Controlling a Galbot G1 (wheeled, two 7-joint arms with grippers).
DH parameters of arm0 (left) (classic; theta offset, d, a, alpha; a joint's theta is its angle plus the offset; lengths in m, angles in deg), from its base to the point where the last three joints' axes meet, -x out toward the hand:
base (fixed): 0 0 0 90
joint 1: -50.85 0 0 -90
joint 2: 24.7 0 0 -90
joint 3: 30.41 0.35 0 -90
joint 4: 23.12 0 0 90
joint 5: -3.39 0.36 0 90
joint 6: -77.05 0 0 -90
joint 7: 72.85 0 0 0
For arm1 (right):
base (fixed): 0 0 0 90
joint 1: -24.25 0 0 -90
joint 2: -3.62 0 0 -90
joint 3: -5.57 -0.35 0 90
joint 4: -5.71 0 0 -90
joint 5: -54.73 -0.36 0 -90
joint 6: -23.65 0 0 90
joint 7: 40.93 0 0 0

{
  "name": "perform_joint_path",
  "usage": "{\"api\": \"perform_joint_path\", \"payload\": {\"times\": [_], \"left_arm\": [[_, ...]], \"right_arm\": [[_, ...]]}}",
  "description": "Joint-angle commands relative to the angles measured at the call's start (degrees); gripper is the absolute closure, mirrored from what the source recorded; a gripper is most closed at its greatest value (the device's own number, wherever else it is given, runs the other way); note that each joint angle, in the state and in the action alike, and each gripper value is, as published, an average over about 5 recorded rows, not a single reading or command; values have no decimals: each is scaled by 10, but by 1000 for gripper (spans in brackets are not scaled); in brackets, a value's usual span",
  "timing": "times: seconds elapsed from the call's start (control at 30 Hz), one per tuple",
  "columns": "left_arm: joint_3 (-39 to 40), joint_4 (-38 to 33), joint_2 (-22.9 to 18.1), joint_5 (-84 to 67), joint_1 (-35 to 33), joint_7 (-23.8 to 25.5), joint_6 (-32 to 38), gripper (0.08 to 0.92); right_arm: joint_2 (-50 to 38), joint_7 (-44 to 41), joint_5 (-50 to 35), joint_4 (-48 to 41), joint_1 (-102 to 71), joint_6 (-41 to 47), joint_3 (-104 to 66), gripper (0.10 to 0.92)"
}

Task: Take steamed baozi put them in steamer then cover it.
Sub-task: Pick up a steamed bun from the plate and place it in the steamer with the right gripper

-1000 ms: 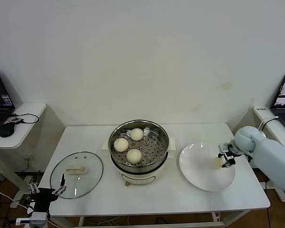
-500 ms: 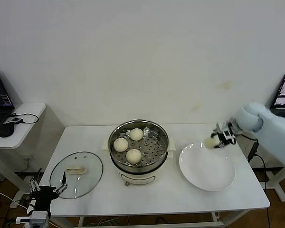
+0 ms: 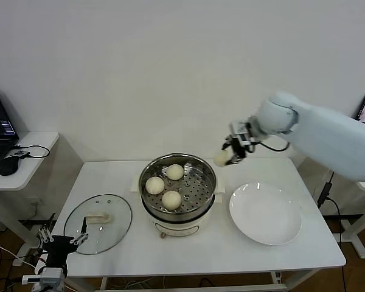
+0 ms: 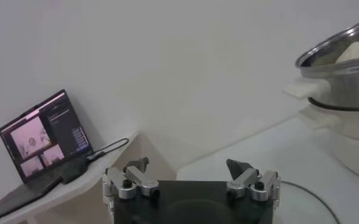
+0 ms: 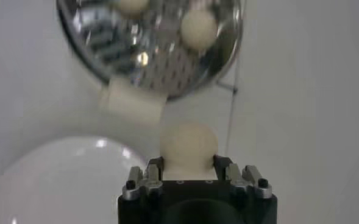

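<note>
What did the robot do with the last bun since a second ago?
The right claw, shut on the fourth baozi, lifted it off the white plate and carried it leftward and up, to just beside the steamer. It has not let go. The three baozi in the steamer, the cover on the table and the open left claw by the table's front left corner stayed put.

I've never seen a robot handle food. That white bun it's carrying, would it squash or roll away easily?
Probably soft: the bun looks smooth and puffy, so the right tool, shut on it, could dent it. Being round, it may roll a little once dropped on the steamer tray. It likely weighs little for its size.
</note>
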State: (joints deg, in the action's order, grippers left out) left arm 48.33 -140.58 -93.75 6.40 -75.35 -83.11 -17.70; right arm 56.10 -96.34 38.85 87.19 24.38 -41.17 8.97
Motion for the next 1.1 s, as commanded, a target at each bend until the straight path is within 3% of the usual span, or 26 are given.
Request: {"api": "perform_joint_path", "payload": {"times": [0.03, 0.5, 1.1], "left_arm": [[-2, 4, -2, -3, 1, 0, 1, 177], [-4, 14, -2, -7, 4, -2, 5, 177], [-4, 16, -2, -7, 4, -2, 5, 177]], "right_arm": [[145, 80, -104, -29, 0, 119, 65, 491], [155, 96, -52, -74, -60, 164, 66, 493], [113, 98, -58, -44, -67, 165, 36, 460]]}}
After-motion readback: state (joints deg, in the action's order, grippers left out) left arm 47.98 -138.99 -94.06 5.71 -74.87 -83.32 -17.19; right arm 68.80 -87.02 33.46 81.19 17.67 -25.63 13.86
